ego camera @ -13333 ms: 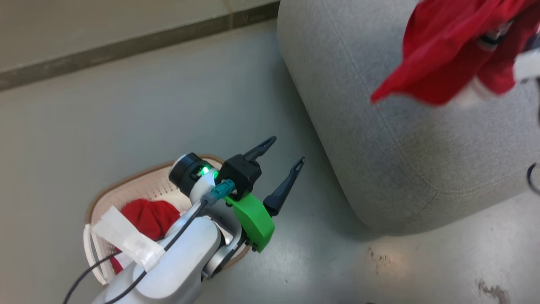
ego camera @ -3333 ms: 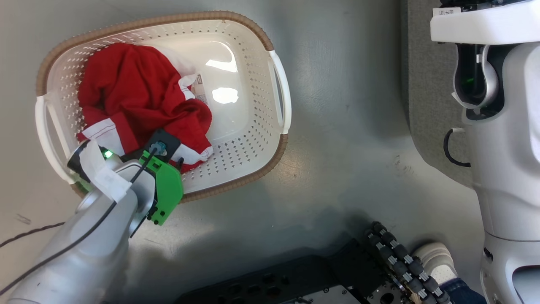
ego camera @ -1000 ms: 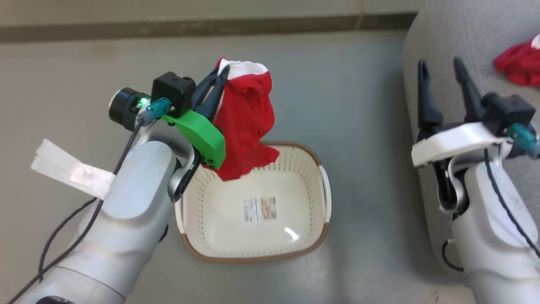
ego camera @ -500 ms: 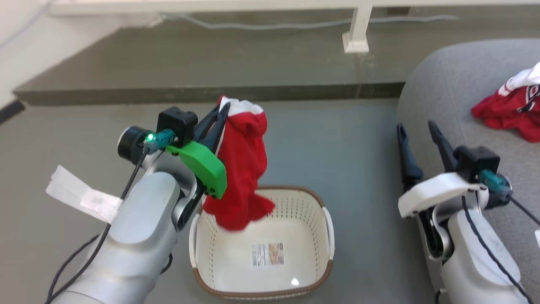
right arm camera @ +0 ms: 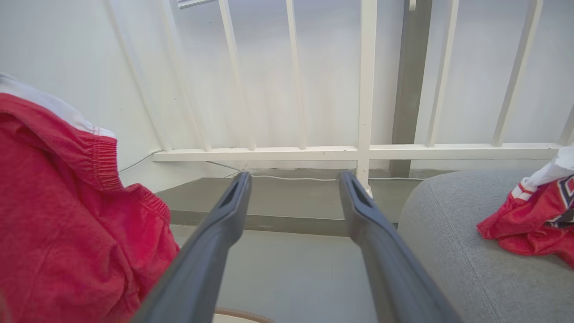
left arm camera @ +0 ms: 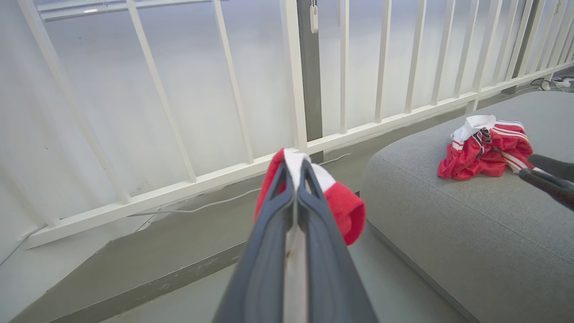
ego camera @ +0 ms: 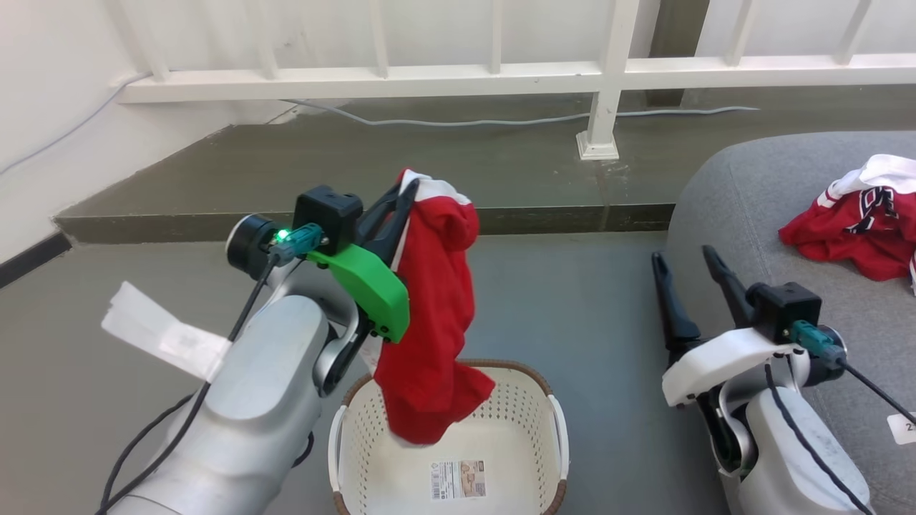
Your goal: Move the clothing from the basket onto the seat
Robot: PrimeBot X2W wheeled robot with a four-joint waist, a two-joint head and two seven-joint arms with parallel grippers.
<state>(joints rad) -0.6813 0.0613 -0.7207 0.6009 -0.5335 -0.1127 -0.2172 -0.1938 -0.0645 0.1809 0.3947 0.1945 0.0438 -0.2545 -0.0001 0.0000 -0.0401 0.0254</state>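
A: The left pincer [ego camera: 408,190]?
B: Clamped on red clothing [ego camera: 429,322], mid-frame, hanging over the basket [ego camera: 517,415] at bottom centre.
A: The right pincer [ego camera: 681,253]?
B: Spread apart, lower right, beside the seat [ego camera: 730,193]; a jersey [ego camera: 851,229] lies there, right edge.

red garment [ego camera: 429,322]: hanging above basket [ego camera: 533,418] (white waistband up) | red jersey [ego camera: 851,229]: crumpled on grey seat [ego camera: 723,200]

Bright, even daylight comes through the white railing [ego camera: 429,71] and bleaches the background behind it, shadows on the floor [ego camera: 572,300] are soft, and both wrist views bow the bars near their edges.
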